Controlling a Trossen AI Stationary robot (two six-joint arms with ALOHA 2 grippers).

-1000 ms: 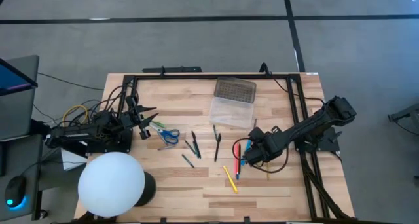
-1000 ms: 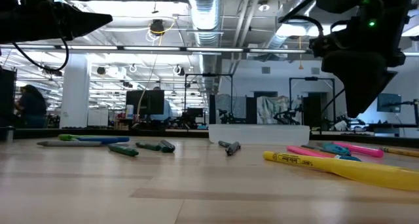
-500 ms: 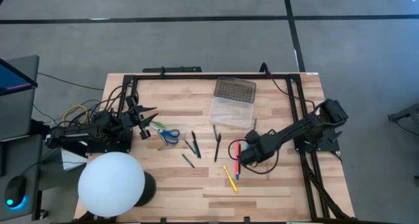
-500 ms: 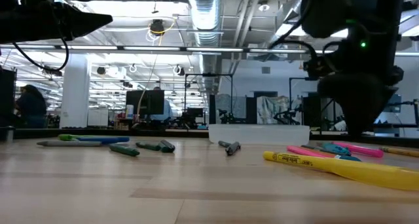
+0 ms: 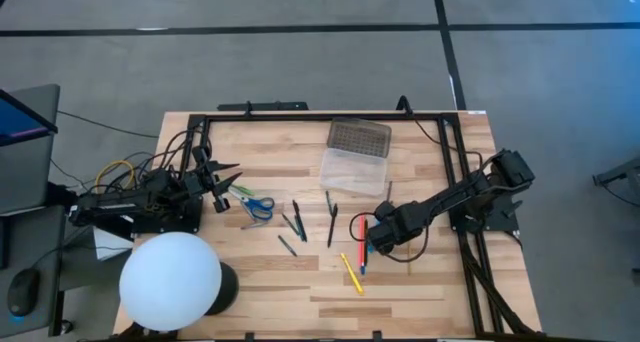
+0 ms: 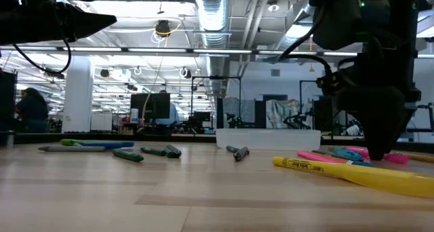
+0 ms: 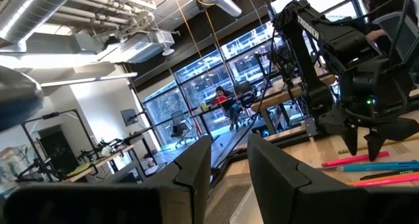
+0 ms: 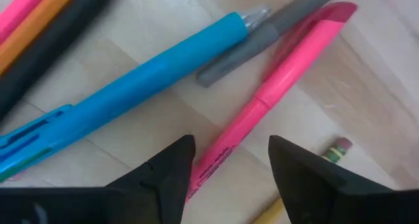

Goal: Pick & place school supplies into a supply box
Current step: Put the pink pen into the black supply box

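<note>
Right gripper: low over the pens at the surface's right side, fingers apart, straddling a pink highlighter.
Crowding it: a blue pen, grey pen and pencil end lie just beside.
Supply box: open, well apart, lid touching it.
Left gripper: idle near the scissors, fingers slightly parted.

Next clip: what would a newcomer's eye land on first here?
The right gripper, fingers open, hovers low over a pink highlighter in the cluster of pens right of the table's centre. The open supply box lies at the far edge. The left gripper waits open near the blue-handled scissors.
</note>
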